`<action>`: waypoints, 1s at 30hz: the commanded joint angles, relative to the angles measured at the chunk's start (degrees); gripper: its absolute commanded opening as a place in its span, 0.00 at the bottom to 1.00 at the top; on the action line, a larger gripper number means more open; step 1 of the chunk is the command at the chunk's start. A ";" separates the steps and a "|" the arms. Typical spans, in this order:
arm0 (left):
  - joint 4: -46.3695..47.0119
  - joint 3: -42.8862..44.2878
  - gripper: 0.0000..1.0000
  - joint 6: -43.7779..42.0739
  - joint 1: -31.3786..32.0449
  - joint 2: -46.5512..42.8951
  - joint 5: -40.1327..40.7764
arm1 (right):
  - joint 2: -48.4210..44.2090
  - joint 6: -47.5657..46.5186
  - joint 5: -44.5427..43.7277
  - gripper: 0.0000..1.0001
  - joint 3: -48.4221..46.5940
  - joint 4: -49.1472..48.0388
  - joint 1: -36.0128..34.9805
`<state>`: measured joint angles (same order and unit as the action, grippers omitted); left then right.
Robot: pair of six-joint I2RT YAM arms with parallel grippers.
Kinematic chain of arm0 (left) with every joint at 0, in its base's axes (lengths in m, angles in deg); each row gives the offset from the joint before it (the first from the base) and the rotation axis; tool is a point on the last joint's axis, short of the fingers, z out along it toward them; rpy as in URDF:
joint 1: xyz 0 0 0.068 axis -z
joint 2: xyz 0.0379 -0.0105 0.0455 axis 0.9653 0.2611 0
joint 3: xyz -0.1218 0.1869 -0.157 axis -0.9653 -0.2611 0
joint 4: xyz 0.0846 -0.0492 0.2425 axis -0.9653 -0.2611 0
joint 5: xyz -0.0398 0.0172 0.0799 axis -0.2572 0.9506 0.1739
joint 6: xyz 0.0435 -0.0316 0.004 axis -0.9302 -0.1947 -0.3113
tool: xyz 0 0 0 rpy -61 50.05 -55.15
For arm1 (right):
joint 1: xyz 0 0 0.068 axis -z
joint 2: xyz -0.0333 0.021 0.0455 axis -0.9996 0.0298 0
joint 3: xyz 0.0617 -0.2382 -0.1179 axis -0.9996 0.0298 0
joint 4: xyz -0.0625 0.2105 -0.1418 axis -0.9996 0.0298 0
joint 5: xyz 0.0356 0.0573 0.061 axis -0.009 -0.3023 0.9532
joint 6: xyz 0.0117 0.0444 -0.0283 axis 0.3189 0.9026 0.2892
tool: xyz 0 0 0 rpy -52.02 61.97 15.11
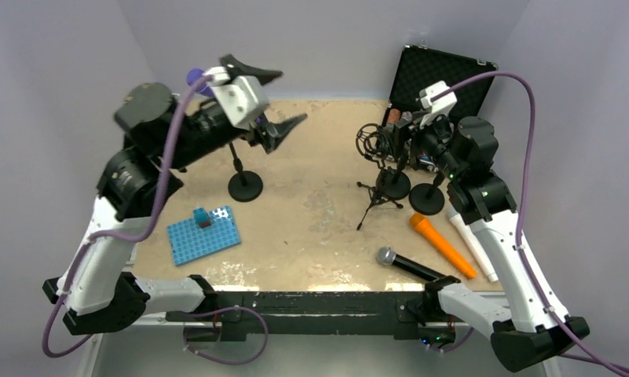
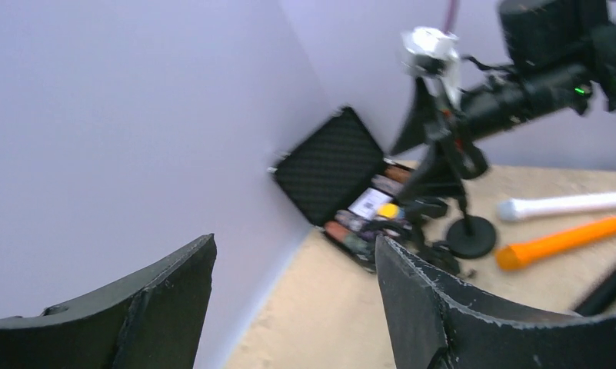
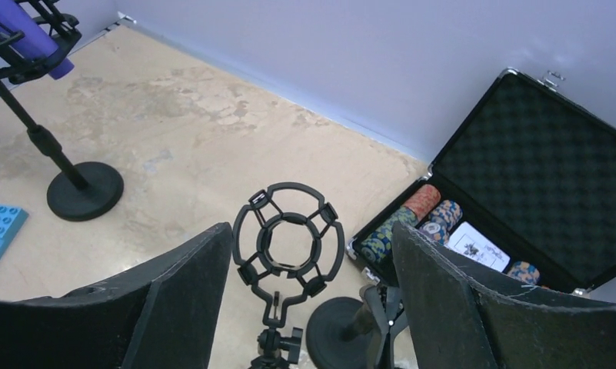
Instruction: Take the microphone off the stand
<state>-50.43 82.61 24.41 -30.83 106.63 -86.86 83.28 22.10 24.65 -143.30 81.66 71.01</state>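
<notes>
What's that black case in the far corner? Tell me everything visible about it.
The black case stands open at the back right corner of the table, lid raised. Metal-looking trim and a latch edge it; egg-crate foam lines the lid. Its base holds stacks of patterned poker chips and a white card.

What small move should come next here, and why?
Probably swing the left gripper round toward the purple microphone: its jaws are open and empty but aimed away from it, while the microphone sits clipped in its stand.
</notes>
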 commanded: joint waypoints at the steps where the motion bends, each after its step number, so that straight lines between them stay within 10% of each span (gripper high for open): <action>1: -7.08 10.80 0.79 -4.94 -4.01 0.46 8.10 | 2.08 -3.20 5.42 0.80 -4.51 0.27 0.06; 18: -31.94 -6.16 0.75 -3.93 -11.48 -10.84 19.93 | 10.57 -2.34 19.85 0.78 -10.73 -0.38 -5.73; 30: -24.08 -26.69 0.74 0.87 -20.90 -16.39 13.66 | 13.85 -5.06 29.56 0.76 -13.42 -0.54 -10.55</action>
<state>-77.82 56.97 21.28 -48.38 90.46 -68.50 94.82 18.78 48.43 -152.24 82.47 62.12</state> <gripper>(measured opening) 0.746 0.766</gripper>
